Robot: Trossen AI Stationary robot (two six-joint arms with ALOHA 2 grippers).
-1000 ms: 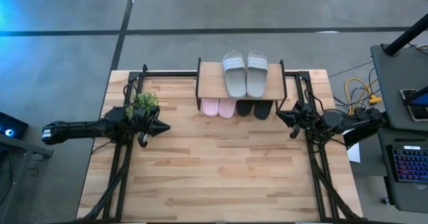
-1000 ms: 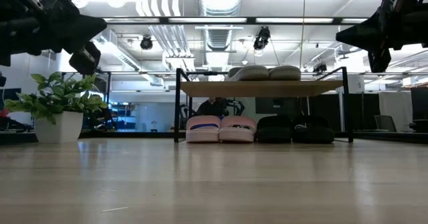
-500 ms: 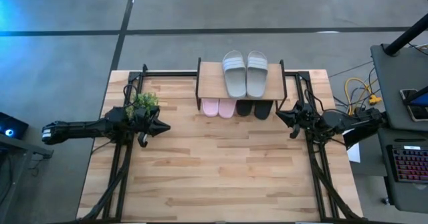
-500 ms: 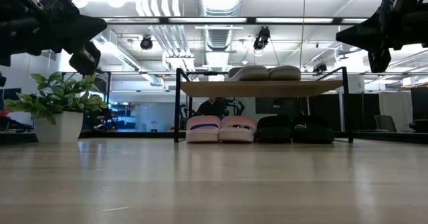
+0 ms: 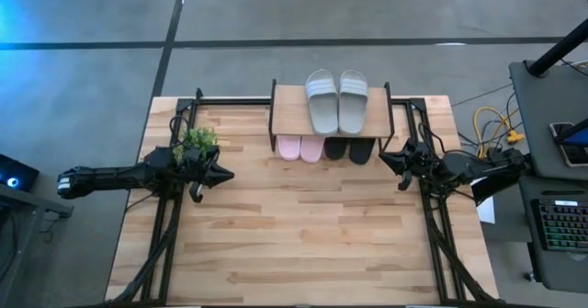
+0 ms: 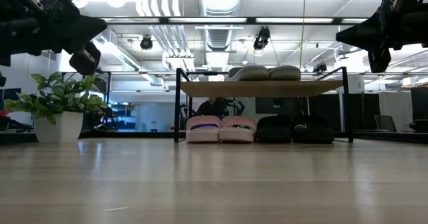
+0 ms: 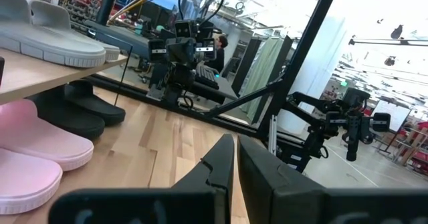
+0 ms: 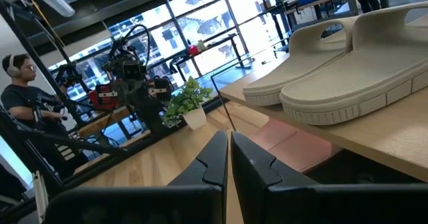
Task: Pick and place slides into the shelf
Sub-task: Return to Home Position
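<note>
The shelf (image 5: pixel 292 108) stands at the table's far edge on thin black legs. Two light grey slides (image 5: pixel 336 99) lie side by side on its plank top. Beneath it a pink pair (image 5: pixel 300 147) and a black pair (image 5: pixel 349 149) rest on the table. My left gripper (image 5: pixel 228 174) hovers shut at the table's left side, beside the plant, pointing level toward the middle. My right gripper (image 5: pixel 384 158) hovers shut at the right side, just right of the shelf. Neither holds anything.
A small green plant in a white pot (image 5: pixel 197 142) stands by the left gripper. The black arm frames (image 5: pixel 167 225) run along both table sides. The wooden table's (image 5: pixel 303 234) middle and near part lie bare. A person with headphones (image 8: pixel 20 93) sits beyond the table.
</note>
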